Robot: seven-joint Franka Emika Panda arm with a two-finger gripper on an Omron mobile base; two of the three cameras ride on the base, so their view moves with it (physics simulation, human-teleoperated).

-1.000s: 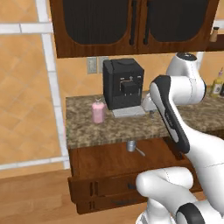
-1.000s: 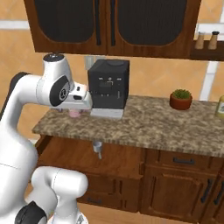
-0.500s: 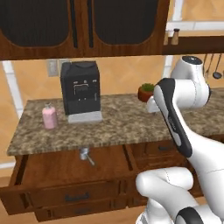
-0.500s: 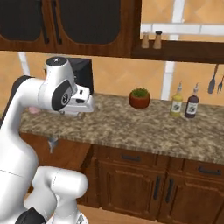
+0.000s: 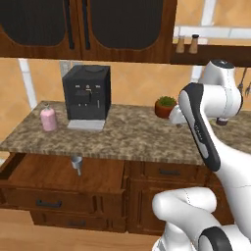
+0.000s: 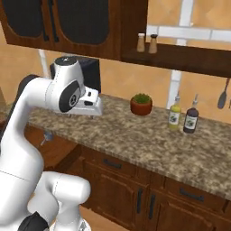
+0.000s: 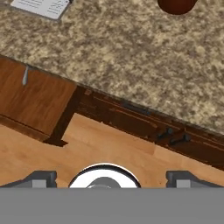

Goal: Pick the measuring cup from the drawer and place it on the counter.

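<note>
Lying in drawer (image 5: 59,179), measuring cup (image 5: 76,163) well left of tool (image 7: 109,177)

The counter (image 5: 132,139) bears a coffee machine (image 5: 87,93), pink bottle (image 5: 48,119), potted plant (image 5: 165,106) and seemingly two sauce bottles (image 6: 182,117).

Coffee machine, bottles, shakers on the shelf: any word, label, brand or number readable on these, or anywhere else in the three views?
None can be read.
Two bottles on the counter: each has a label patch, too small and blurred to make out.
Coffee machine: small marks on the front, no legible text.
Shakers on the shelf: no visible writing.
</note>
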